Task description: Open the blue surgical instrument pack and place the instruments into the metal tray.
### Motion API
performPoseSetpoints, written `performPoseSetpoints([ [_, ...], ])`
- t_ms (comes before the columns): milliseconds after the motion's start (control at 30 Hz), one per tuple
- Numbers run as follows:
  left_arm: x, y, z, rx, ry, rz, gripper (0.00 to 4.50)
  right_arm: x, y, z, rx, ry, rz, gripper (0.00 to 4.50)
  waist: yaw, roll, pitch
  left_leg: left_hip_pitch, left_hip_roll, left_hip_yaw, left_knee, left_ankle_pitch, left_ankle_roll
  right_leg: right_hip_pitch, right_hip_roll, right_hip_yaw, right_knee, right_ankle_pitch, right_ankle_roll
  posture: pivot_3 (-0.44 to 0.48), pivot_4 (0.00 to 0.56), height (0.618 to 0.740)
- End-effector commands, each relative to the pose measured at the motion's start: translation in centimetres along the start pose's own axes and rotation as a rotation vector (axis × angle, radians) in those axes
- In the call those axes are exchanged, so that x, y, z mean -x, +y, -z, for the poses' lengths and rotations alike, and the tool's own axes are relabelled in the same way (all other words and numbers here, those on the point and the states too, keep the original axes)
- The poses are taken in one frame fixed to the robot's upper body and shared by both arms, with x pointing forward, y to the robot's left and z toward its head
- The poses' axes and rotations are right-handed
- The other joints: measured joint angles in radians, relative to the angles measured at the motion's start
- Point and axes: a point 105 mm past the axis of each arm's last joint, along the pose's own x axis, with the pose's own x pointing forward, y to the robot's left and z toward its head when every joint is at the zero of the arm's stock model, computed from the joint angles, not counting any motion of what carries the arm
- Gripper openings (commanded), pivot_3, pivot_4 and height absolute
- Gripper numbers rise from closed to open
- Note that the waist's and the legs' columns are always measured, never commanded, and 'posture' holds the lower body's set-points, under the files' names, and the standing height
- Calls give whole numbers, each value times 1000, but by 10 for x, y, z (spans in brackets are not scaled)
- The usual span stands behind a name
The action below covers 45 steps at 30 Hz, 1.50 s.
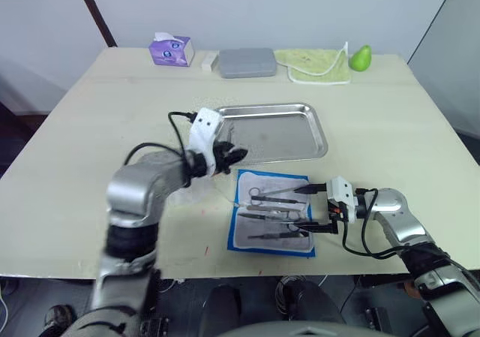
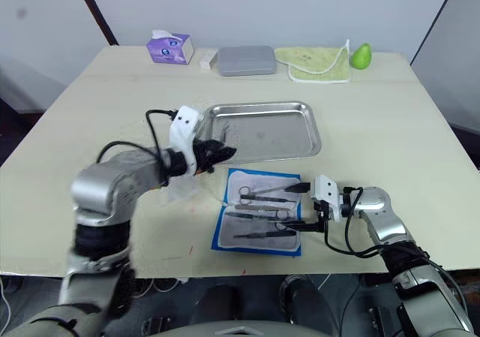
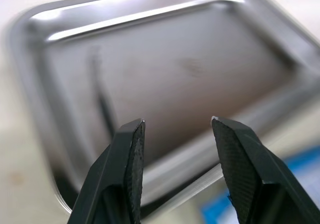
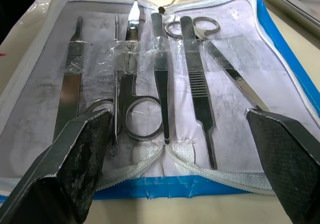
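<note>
**Pack open, first tool in the tray**

The left claw [image 1: 234,155] hangs over the near-left corner of the tray [image 1: 319,130], its fingers [image 3: 131,159] spread with nothing between them. In the left wrist view one thin dark tool lies inside the tray near its left rim, so the claw likely sits there from a drop-off. The tray itself is shiny steel with rounded corners, placed mid-surface, just behind the pack.

The pack [image 1: 271,212] lies unfolded flat toward the near edge of the surface, a blue border around a whitish clear lining. The instruments [image 4: 160,79] rest in it side by side: scissors, forceps and slim handles, tucked under clear bands that hold them in place.

The right claw [image 1: 311,208] sits low at the pack's right edge, wide open and empty, aimed along the row, probably keeping the pack steady for the left claw's next pick.
</note>
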Motion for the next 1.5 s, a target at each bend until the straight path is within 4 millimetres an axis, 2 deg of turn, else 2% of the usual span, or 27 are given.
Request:
performPoseSetpoints([
  [33,30,-16,-12,-173,-174,190,2242,5,25,53,-156,179,-23,4500,4,1,0,0,0,0,-1,0,0,0,-1,-1,-1,-1,-2,0,150,740],
  [133,48,-10,4,-196,-123,252,2242,4,25,53,-151,173,-23,4500,7,1,1,-1,1,-1,-1,0,0,0,-4,-2,-2,-1,-3,0,150,740],
  [233,66,-3,10,-204,-129,307,2242,4,26,53,-154,172,-23,4500,6,1,2,-1,1,0,-1,0,0,-1,-6,-2,-3,-1,-3,0,150,740],
  [267,73,-1,13,-208,-121,321,2659,3,26,53,-153,172,-22,4500,6,1,2,-1,0,1,-1,0,1,-2,-8,-2,-3,-1,-3,0,150,740],
  [333,81,3,18,-212,-102,333,2955,3,27,52,-153,170,-22,4500,4,0,2,-2,1,2,-2,0,1,-4,-9,-2,-3,-1,-3,0,150,740],
  [400,87,7,23,-228,-70,337,3839,4,27,51,-153,167,-22,4500,5,0,2,-3,1,2,-3,0,1,-4,-10,-3,-4,-1,-3,0,150,740],
  [467,91,10,26,-236,-53,338,4431,5,28,50,-152,164,-23,4500,6,0,2,-3,1,2,-4,0,1,-5,-10,-3,-4,-1,-3,0,150,740],
  [633,84,13,26,-267,-30,337,4431,7,30,46,-145,157,-19,4500,11,1,2,-3,1,2,-7,0,1,-6,-10,-4,-5,-2,-4,0,150,740],
  [900,40,3,21,-382,2,379,4431,7,32,37,-131,148,2,4500,20,0,6,-5,-1,4,-7,0,1,-6,-7,-4,-5,-2,-3,0,150,740],
  [1000,25,-2,24,-423,22,417,3698,6,34,36,-132,149,9,4500,20,1,8,-5,-2,4,-7,0,1,-6,0,-4,-5,-2,-3,0,150,740],
  [1100,12,-6,27,-463,41,440,2387,6,35,35,-133,152,16,4500,25,1,9,-6,-1,4,-7,0,1,-7,5,-3,-5,-2,-2,0,150,740],
  [1167,8,-8,28,-475,48,453,2387,7,36,34,-133,153,18,4500,27,2,9,-6,0,5,-7,0,1,-7,6,-3,-4,-1,-1,0,150,740],
  [1300,-14,-14,37,-509,92,483,2387,6,37,35,-139,161,32,4500,32,1,9,-6,0,5,-7,0,1,-7,6,-3,-5,-1,0,0,150,740],
  [1500,-28,-17,41,-537,102,494,2387,7,39,36,-145,167,41,4500,29,1,9,-6,0,6,-7,0,1,-7,7,-3,-4,-1,0,0,150,740],
])
